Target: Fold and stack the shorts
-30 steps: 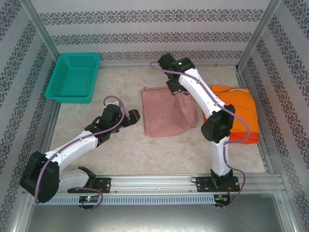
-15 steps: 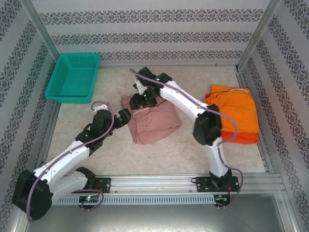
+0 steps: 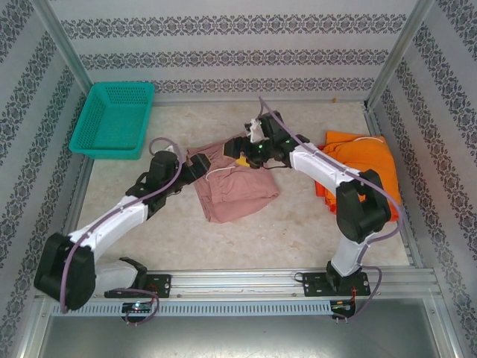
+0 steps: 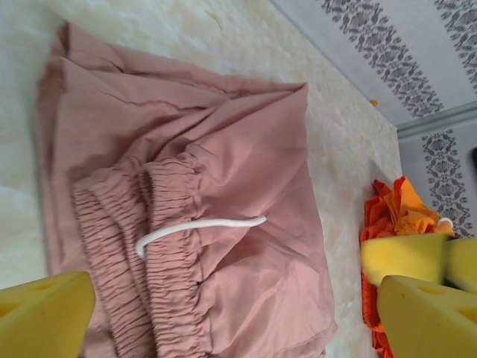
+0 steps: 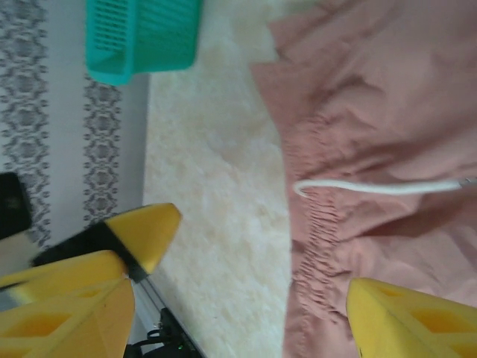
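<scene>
Wide-apart pincer (image 5: 264, 250) by pink shorts (image 5: 373, 112), teal basket (image 5: 141, 33) beyond

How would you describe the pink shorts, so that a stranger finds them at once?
Look at the middle of the pale table, between the teal basket at far left and the orange shorts at right. The pink shorts lie there, loosely folded; only they are dusty pink with a white drawstring.

Rumpled pink shorts (image 3: 237, 192), orange shorts (image 3: 374, 158) apart
</scene>
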`<state>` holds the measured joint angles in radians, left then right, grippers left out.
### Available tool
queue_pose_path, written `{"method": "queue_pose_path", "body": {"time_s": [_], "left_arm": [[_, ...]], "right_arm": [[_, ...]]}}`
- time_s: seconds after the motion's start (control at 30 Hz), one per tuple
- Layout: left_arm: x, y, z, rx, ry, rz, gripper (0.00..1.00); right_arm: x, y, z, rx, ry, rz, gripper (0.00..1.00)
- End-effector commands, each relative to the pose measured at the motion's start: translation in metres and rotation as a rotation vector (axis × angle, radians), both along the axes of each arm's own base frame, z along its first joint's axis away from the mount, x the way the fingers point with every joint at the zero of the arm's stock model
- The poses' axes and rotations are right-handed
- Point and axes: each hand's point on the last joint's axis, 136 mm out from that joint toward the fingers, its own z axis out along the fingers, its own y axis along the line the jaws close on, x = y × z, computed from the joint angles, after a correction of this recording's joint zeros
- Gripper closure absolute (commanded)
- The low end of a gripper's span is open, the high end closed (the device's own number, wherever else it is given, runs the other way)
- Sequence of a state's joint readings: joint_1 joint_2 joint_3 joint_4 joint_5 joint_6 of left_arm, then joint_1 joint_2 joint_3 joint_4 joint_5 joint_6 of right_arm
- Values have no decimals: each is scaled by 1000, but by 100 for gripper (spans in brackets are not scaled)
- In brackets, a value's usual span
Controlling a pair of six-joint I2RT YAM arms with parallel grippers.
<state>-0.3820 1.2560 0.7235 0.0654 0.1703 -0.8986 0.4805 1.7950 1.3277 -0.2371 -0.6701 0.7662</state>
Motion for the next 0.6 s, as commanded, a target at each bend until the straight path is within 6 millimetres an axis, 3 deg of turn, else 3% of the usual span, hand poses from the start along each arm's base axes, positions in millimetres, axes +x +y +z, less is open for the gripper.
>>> {"method": "queue_pose_path", "body": {"time_s": [0.0,0.17,0.3,0.4,0.57], "left_arm": [[17,-16,5,-70,-16,-46,6],[36,-29,-2,-104,-4,-68,8],[41,-25,-2,-101,-6,-54,11],[38,-22,-8,-84,18,-54,16],[29,-22,-26,-33,99,-86,22]], "right_arm": [[9,-5,-34,-20,49,-68,25],[-6,-8,-89,-40,156,-94,25],[-37,-7,-119,-48,232,-67,26],[-60,-12,-117,-41,233,-55,26],[-75,-26,-78,-14,145,-61,23]]}}
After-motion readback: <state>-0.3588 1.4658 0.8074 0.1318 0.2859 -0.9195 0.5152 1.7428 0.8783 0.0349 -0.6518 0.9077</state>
